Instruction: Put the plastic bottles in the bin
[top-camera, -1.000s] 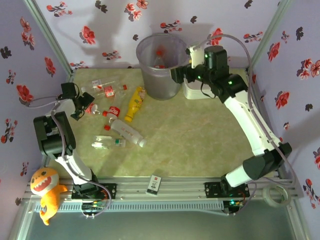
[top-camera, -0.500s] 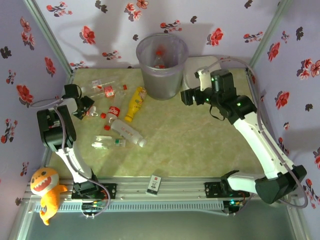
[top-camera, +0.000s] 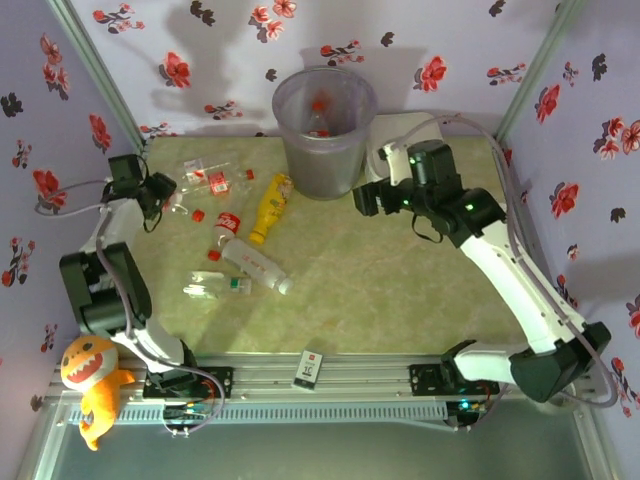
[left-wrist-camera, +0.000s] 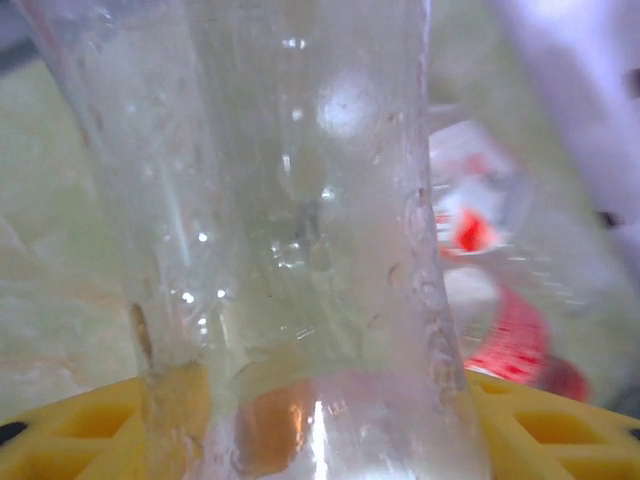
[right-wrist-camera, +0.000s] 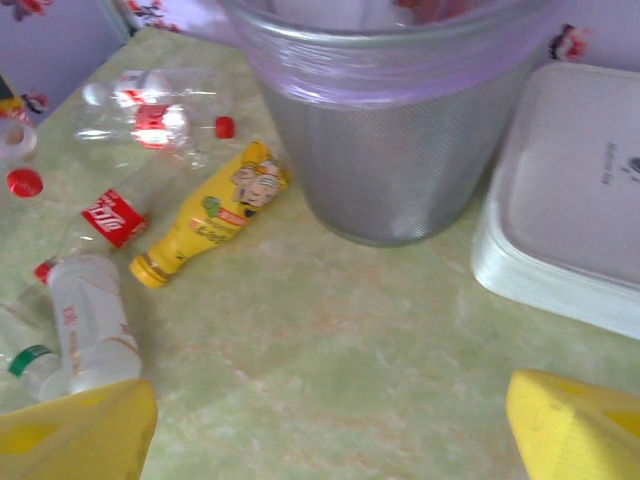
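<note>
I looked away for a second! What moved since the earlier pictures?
The right claw pulled back from the rim of the bin toward the near side and hangs open beside it. The left claw rose a little, with a clear bottle between its fingers. The yellow bottle and the bin stayed put.

Green table (top-camera: 400, 290): bin (top-camera: 322, 165), white box (right-wrist-camera: 580, 210), yellow bottle (top-camera: 268, 208), clear bottles (top-camera: 255, 265), a red cap (right-wrist-camera: 24, 182) on the held one.

Close-up clear bottle (left-wrist-camera: 300, 200), blurred, cropped
</note>
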